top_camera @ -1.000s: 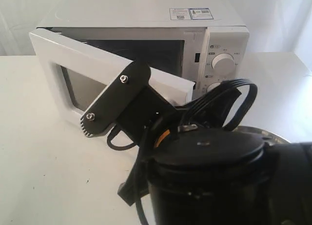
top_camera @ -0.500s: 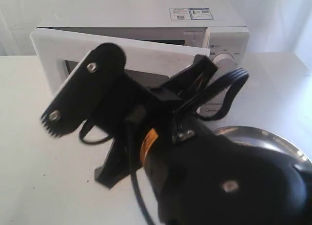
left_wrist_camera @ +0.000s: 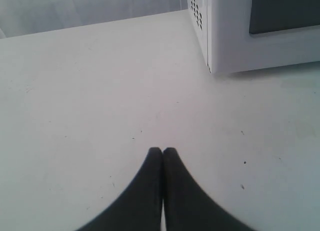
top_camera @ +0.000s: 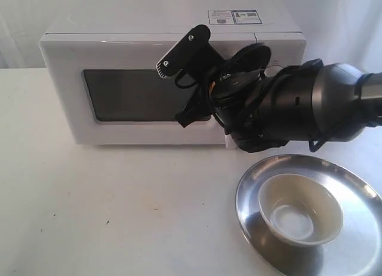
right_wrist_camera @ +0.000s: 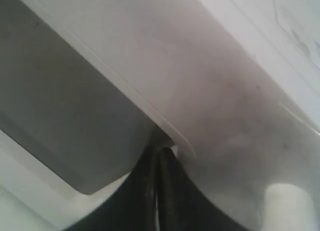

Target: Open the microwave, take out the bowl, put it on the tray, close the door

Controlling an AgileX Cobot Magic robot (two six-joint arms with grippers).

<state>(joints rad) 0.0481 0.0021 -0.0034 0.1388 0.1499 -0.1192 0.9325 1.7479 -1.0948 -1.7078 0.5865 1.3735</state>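
The white microwave [top_camera: 149, 37] stands at the back of the table with its door [top_camera: 65, 79] flush against the body, dark window [top_camera: 131, 97] facing me. My right arm [top_camera: 286, 109] reaches across its right front and hides the knobs and handle. The right gripper [right_wrist_camera: 160, 150] is shut, empty, tips pressed against the door's white frame [right_wrist_camera: 165, 66] beside the window [right_wrist_camera: 60, 106]. The cream bowl [top_camera: 298, 213] sits upright in the silver tray [top_camera: 352, 186] at the front right. My left gripper [left_wrist_camera: 162, 151] is shut on nothing, hovering over bare table off the microwave's corner [left_wrist_camera: 225, 46].
The white tabletop [top_camera: 119, 204] stretches in front of and left of the microwave. The vented side wall [left_wrist_camera: 197, 11] of the microwave shows in the left wrist view. A pale curtain hangs behind everything.
The door swung from half open to shut. My right arm moved away from the camera toward the microwave front, uncovering the tray with the bowl in it.
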